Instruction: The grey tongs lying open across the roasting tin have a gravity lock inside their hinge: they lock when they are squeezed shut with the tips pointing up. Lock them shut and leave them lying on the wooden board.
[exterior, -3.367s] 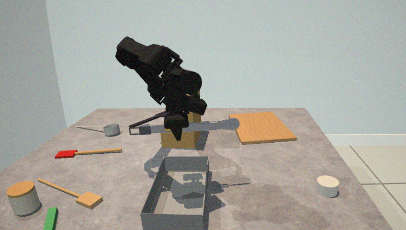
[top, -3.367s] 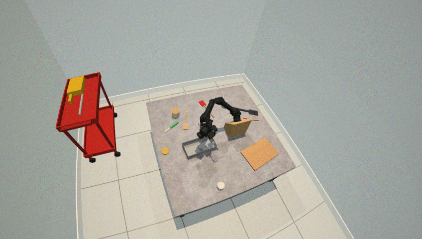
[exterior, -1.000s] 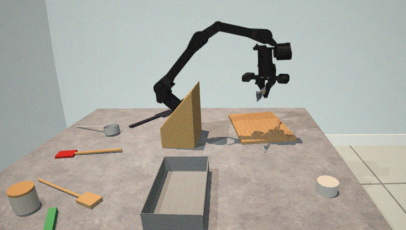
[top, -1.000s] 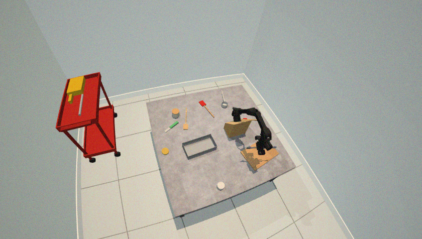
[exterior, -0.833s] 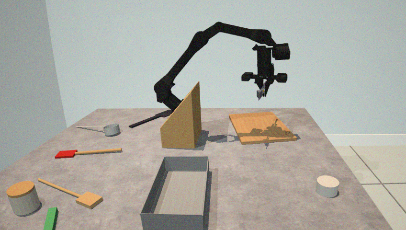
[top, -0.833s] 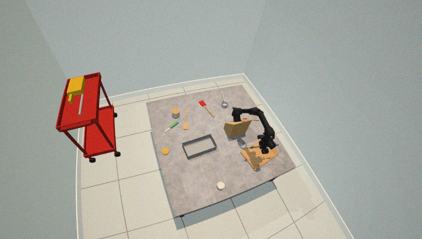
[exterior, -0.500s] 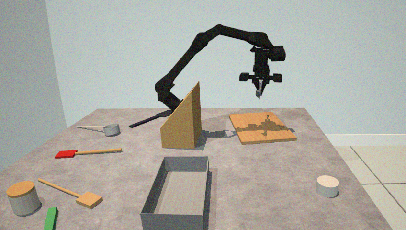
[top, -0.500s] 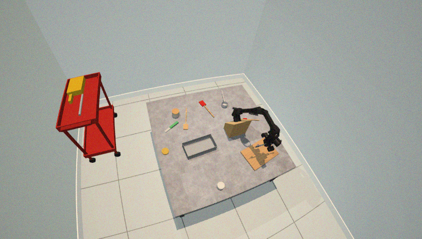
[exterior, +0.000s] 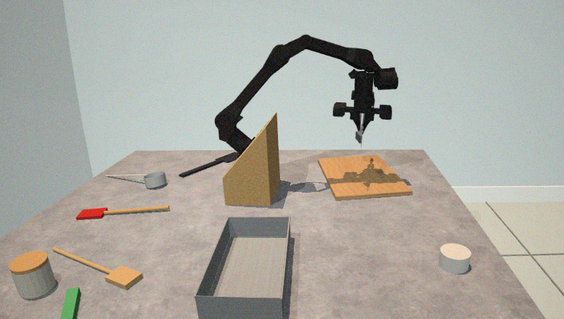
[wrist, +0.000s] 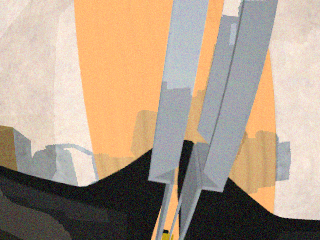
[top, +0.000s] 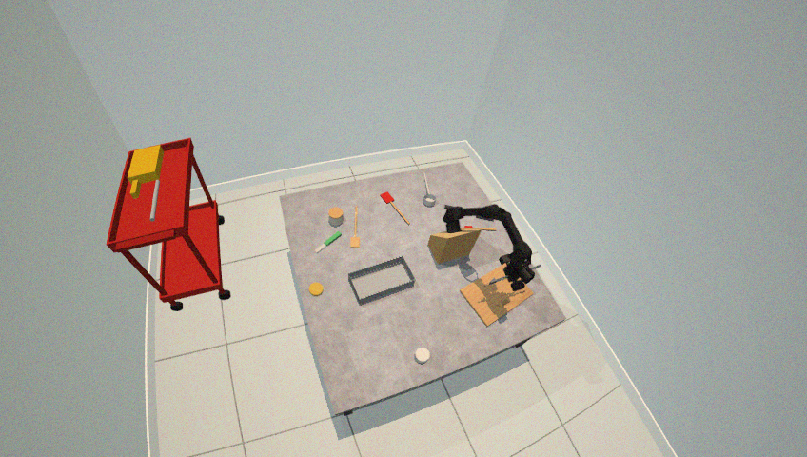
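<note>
The grey tongs (top: 495, 281) (exterior: 358, 137) (wrist: 182, 50) are held in the air above the wooden board (top: 472, 294) (exterior: 336, 167) (wrist: 115, 60). My gripper (top: 511, 275) (exterior: 360, 129) points down and is shut on the tongs. In the wrist view the two tong arms run side by side with a narrow gap between them, and a small yellow part shows at the bottom edge. In the exterior view the near end of the tongs hangs slightly low. Whether the lock has caught cannot be told. The grey roasting tin (top: 355, 289) (exterior: 241, 307) stands apart from the board with no tongs across it.
A tan wedge-shaped block (top: 453, 247) (exterior: 249, 179) stands between the arm's base and the board. A white round pot (top: 422, 354) (exterior: 454, 259) stands near the table edge. A red spatula (top: 387, 197) (exterior: 92, 213), a wooden turner (top: 355, 242) (exterior: 123, 276) and a lidded jar (top: 335, 216) (exterior: 33, 276) lie farther off.
</note>
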You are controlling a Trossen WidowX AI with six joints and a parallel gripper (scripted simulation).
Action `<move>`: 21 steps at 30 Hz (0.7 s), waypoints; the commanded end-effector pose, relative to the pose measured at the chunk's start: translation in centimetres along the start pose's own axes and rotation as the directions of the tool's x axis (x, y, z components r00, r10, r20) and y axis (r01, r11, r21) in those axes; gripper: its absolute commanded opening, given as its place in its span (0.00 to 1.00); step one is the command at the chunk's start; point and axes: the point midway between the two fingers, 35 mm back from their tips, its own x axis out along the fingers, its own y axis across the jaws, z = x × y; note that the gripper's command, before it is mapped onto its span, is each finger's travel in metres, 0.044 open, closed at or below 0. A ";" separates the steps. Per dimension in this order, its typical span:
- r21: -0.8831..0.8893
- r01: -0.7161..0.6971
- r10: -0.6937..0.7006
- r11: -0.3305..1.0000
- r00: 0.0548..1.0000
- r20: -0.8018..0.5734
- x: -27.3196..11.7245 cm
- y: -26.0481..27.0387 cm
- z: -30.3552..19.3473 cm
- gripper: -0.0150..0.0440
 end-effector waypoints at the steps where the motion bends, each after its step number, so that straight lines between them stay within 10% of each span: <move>1: 0.008 -0.026 0.025 1.000 0.988 0.149 0.3 -0.1 -0.7 0.00; 21: 0.019 0.005 -0.018 1.000 0.599 0.801 -1.1 0.0 -3.2 0.00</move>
